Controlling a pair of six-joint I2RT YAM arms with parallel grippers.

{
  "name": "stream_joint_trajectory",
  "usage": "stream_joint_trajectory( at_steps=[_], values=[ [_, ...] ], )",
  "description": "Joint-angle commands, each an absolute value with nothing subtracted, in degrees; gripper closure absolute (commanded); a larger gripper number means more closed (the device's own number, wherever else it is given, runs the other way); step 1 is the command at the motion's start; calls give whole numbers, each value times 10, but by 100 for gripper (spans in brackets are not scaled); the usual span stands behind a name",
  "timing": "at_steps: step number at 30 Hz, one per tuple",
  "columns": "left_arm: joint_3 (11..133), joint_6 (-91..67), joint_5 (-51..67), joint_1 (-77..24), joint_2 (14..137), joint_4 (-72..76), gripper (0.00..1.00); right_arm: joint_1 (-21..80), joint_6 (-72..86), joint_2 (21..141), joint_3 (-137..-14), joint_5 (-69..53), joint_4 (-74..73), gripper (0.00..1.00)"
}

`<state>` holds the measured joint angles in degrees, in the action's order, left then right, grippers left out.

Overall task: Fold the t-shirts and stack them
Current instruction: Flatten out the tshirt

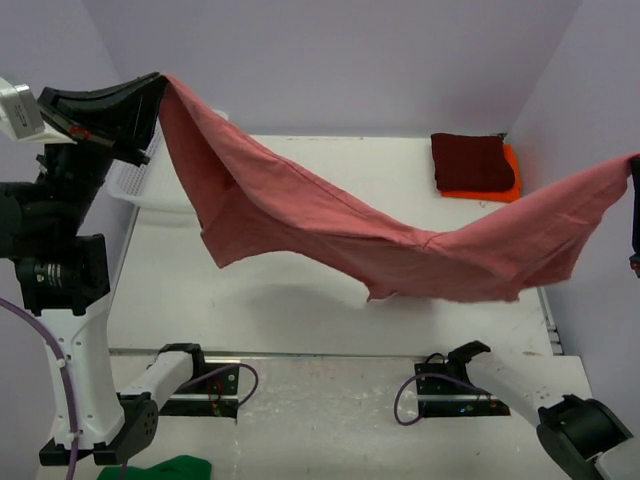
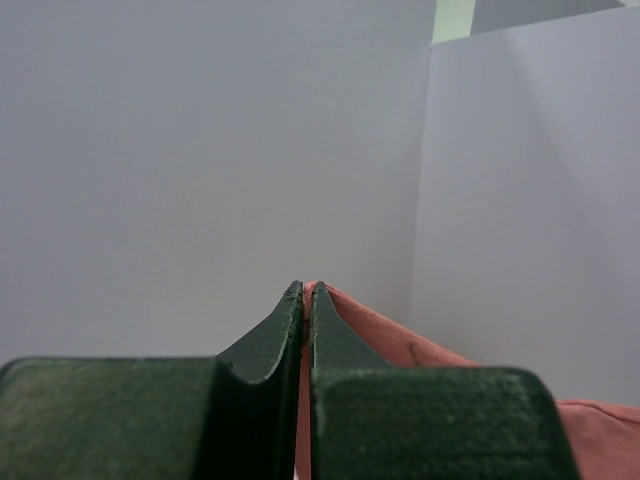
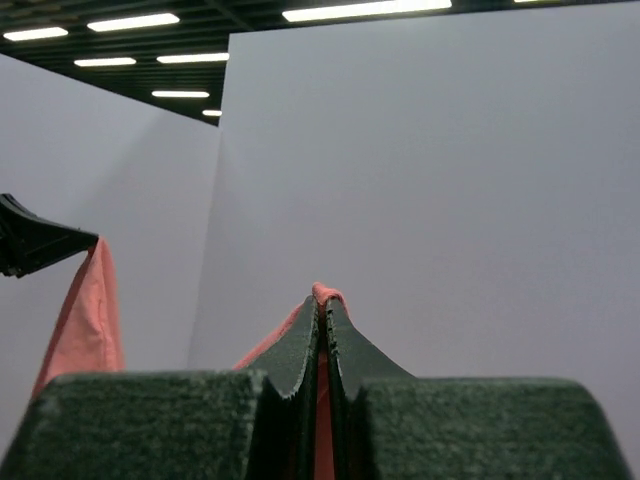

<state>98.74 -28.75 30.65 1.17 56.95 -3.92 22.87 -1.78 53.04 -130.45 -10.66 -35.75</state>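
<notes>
The faded rose t-shirt (image 1: 330,225) hangs stretched in the air across the table between both arms, sagging in the middle. My left gripper (image 1: 160,82) is raised high at the far left, shut on one end of it; the cloth shows between its fingers in the left wrist view (image 2: 306,300). My right gripper (image 1: 634,165) is at the right edge, shut on the other end, with cloth pinched at its tips (image 3: 324,298). The dark maroon t-shirt (image 1: 472,160) lies folded on the folded orange t-shirt (image 1: 500,188) at the far right of the table.
A white mesh basket (image 1: 150,180) stands at the far left, partly behind the left arm and the hanging shirt. A green cloth (image 1: 165,468) lies at the bottom edge by the left base. Pale walls close in on three sides.
</notes>
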Motion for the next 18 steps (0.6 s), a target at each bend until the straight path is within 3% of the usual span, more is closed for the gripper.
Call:
stream_joint_trajectory(
  at_steps=[1, 10, 18],
  values=[
    [1021, -278, 315, 14, 638, 30, 100, 230, -67, 598, -1305, -106, -294, 100],
    [1166, -278, 279, 18, 891, 105, 100, 184, -134, 853, -1453, -17, -181, 100],
    [1452, -349, 306, 62, 1174, 144, 100, 69, -27, 994, -1518, -134, -43, 100]
  ],
)
